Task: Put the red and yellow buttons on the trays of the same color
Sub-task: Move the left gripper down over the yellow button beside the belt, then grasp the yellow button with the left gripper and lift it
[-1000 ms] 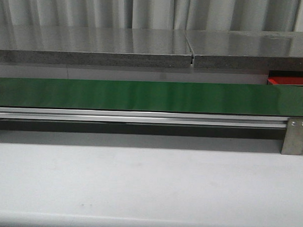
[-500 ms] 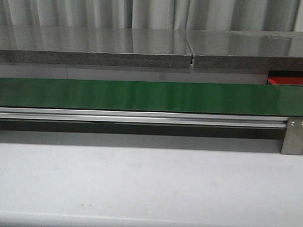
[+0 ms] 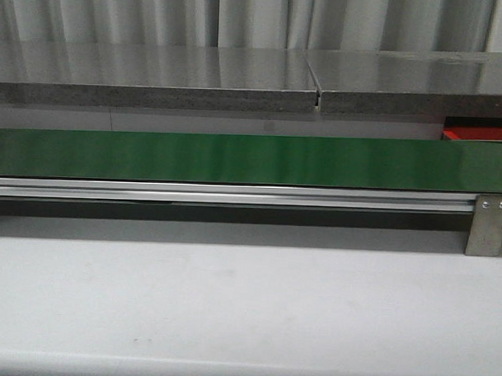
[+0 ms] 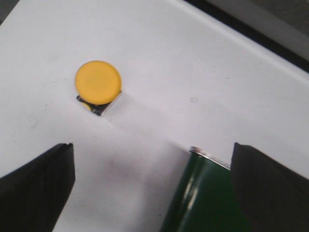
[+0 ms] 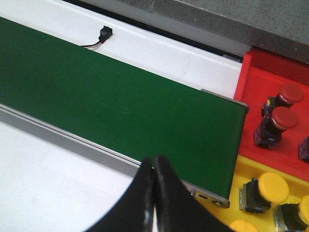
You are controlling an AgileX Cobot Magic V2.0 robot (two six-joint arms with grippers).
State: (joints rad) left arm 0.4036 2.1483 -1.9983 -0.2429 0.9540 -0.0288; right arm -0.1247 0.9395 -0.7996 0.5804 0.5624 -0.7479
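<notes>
A yellow button (image 4: 98, 83) lies alone on the white table, beyond the end of the green belt (image 4: 203, 198). My left gripper (image 4: 152, 186) hovers over that spot, open and empty, with the button ahead of its fingers. My right gripper (image 5: 154, 162) is shut on nothing, above the belt's near rail. Past the belt's other end, the red tray (image 5: 256, 77) holds red buttons (image 5: 288, 94), and the yellow tray (image 5: 248, 170) holds yellow buttons (image 5: 273, 187). Neither gripper shows in the front view.
The green conveyor belt (image 3: 252, 159) runs across the front view on an aluminium rail (image 3: 234, 196), with a grey counter (image 3: 156, 77) behind it. A corner of the red tray (image 3: 480, 130) peeks out at the far right. A small black sensor (image 5: 105, 33) sits behind the belt.
A small dark shape has come into the front view at the belt's far left edge. Nothing else has visibly moved.
</notes>
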